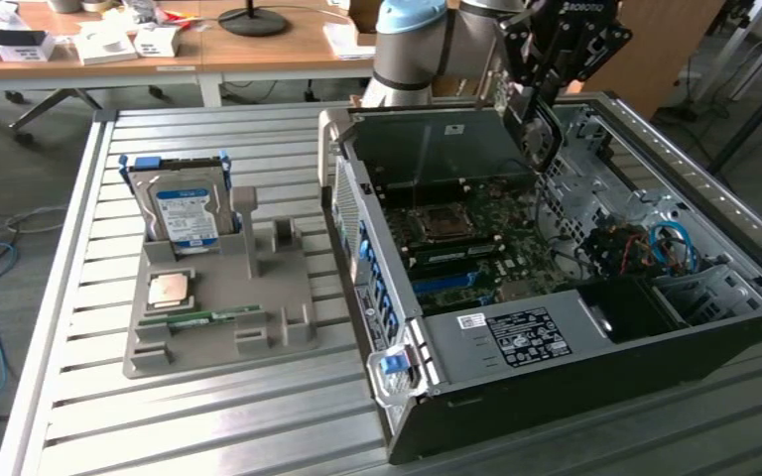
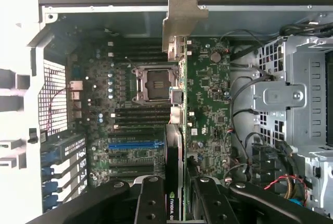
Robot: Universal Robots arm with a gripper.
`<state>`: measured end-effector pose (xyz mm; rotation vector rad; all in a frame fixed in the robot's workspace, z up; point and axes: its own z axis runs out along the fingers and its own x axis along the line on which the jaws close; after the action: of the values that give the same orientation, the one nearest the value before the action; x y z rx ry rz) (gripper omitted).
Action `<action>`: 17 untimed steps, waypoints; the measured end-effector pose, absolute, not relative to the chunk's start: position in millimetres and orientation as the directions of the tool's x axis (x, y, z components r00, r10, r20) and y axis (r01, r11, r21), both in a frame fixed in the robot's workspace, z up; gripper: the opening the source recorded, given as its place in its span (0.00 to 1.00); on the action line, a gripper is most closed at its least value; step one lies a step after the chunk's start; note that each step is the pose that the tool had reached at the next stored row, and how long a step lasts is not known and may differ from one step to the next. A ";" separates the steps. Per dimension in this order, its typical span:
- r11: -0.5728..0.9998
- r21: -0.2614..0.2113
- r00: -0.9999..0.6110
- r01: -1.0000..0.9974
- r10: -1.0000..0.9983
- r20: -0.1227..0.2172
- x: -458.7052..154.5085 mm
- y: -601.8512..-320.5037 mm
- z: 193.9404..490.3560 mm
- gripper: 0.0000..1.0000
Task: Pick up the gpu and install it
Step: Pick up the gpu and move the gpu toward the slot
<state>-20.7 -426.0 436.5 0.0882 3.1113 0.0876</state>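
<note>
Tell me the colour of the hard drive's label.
The label is mostly blue; the exterior view shows it best.

A slatted metal desk (image 1: 195,416) carries 2 items: a grey moulded parts holder (image 1: 215,347) toward the exterior view's left and an open black computer case (image 1: 579,402) lying on its side toward the exterior view's right. The 2 sit near each other, a strip of bare slats between them, both flat on the desk.
</note>
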 end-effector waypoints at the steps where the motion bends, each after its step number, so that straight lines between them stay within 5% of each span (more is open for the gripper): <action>1: 0.997 0.057 -0.998 0.056 0.057 -0.026 -19.1 -426.0 436.5 0.26; 17: 0.997 0.057 -0.998 0.056 0.057 -0.026 -3.7 -426.0 436.5 0.26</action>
<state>-3.7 -426.0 436.5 0.0882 3.1113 0.0877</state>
